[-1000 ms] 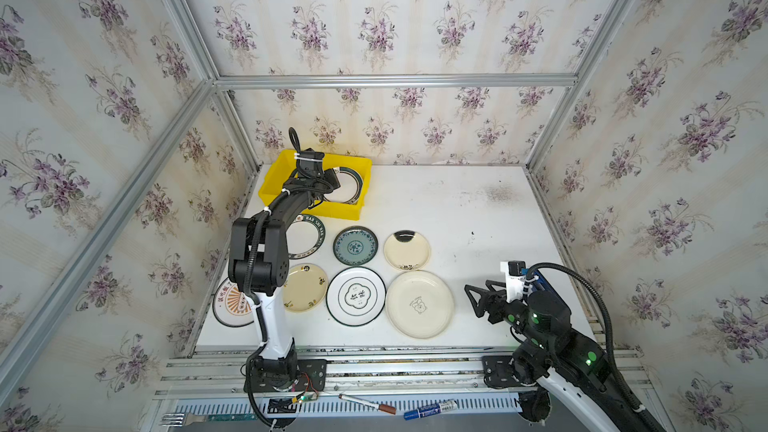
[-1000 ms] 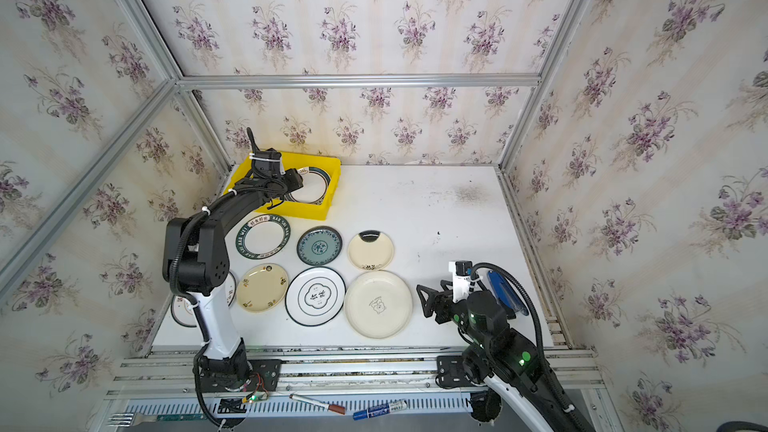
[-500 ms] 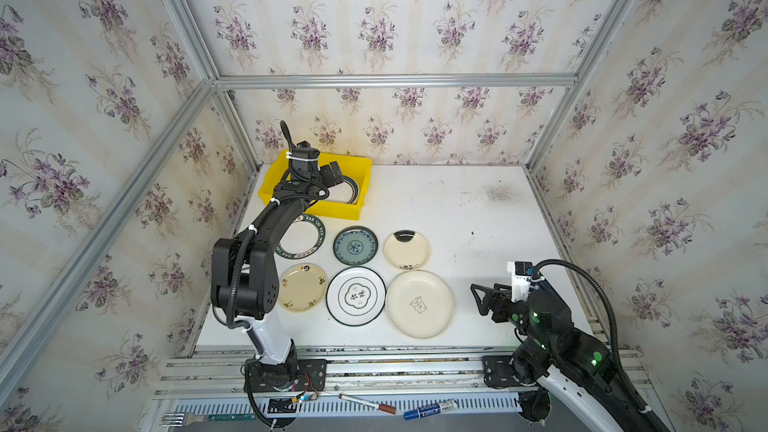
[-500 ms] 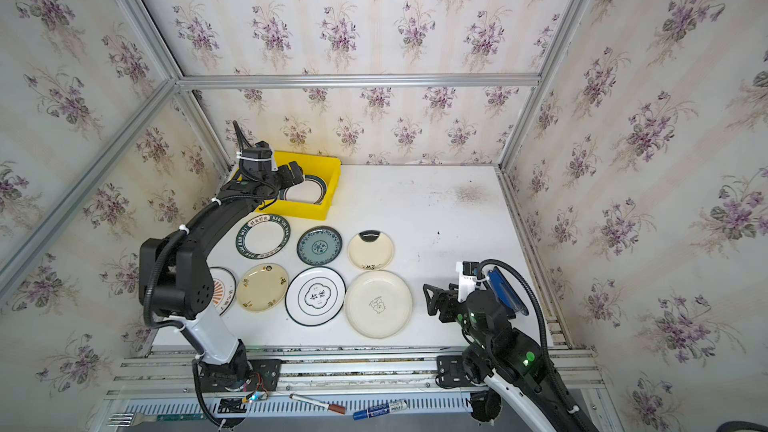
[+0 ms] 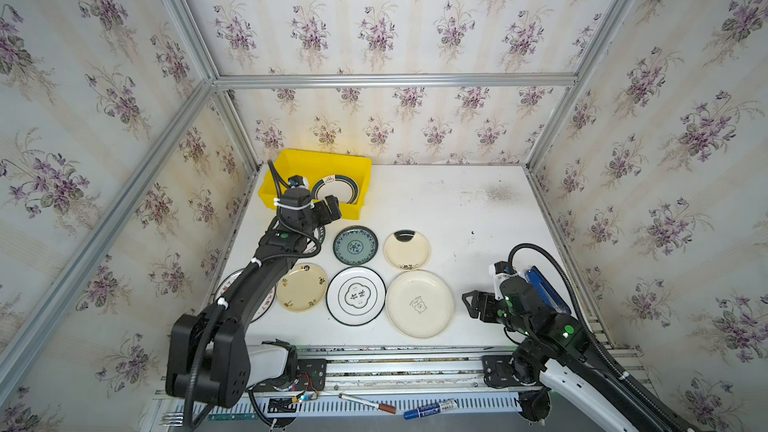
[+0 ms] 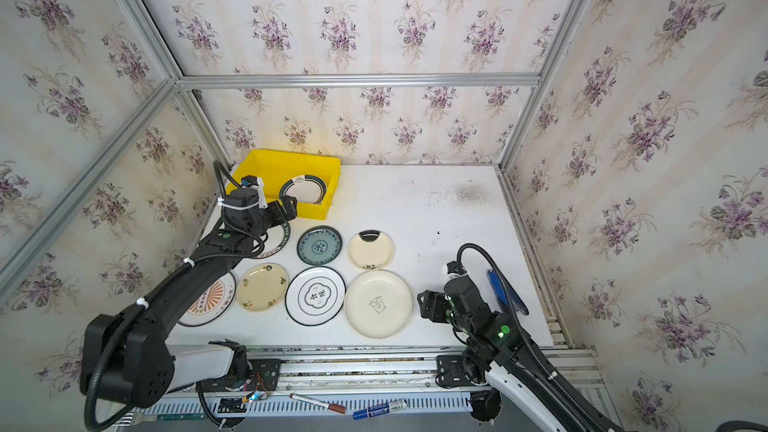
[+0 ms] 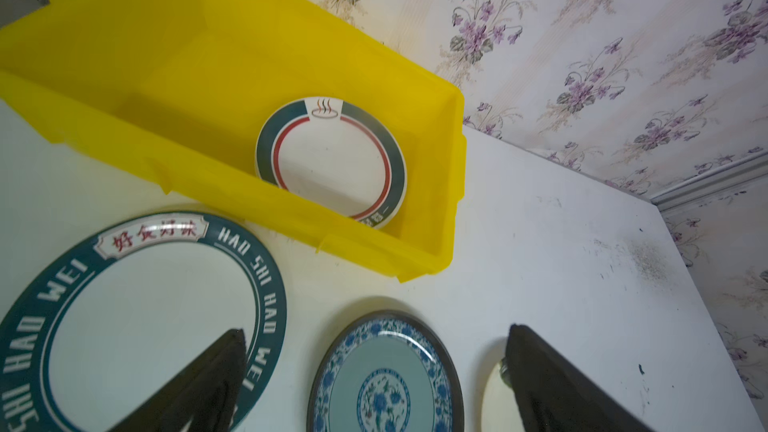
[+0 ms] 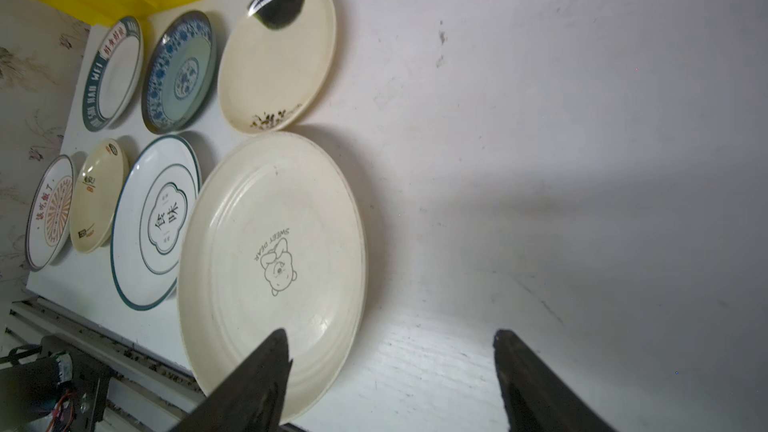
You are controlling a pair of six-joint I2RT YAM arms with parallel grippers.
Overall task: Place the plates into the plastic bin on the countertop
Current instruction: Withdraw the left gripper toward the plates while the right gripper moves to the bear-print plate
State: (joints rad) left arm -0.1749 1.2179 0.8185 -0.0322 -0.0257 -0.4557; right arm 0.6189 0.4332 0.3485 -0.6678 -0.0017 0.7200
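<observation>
One plate [image 5: 335,189] is lying in the bin [image 5: 324,162] at the worktop's [image 5: 478,218] eleven o'clock, seven more are waiting toward seven o'clock, and the left jaws and right jaws are hanging wide, empty.

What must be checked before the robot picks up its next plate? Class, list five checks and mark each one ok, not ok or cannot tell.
1. The left gripper is open and empty: ok.
2. The right gripper is open and empty: ok.
3. Room in the yellow bin: ok. Only one green-rimmed plate shows inside, at one end.
4. That plate lies flat: cannot tell. The bin's near wall hides its lower edge.
5. The right gripper is lined up on the big cream plate: ok. One finger is over its rim, the other over the table.
</observation>
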